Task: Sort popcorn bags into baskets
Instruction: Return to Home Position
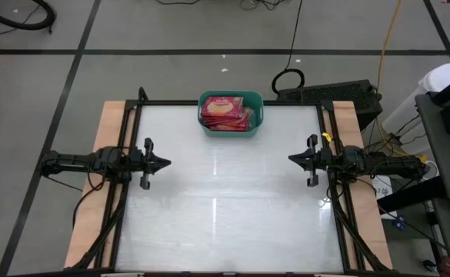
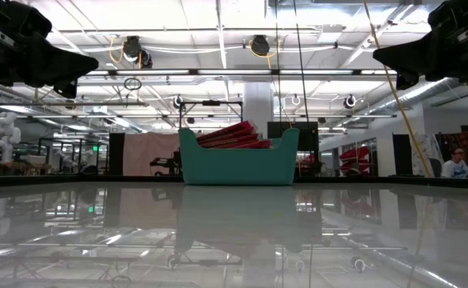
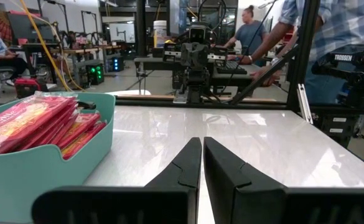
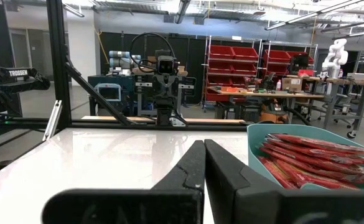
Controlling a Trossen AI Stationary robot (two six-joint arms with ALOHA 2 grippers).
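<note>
Table (image 1: 225, 200) basket (image 1: 231, 132): bags (image 2: 234, 136) aslant, side-on views only

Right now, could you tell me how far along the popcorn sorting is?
It looks finished. Done: the red popcorn bags are stacked in the green basket, and none shows on the table. In hand: nothing; the left hand and right hand are shut and empty at the table's sides. Left: no bags that I can see.

Popcorn bags (image 1: 225, 108) — lower ones, seemingly — hidden

high: overhead | low: table-level | wrists: facing inward (all see tub (image 1: 231, 134))
</note>
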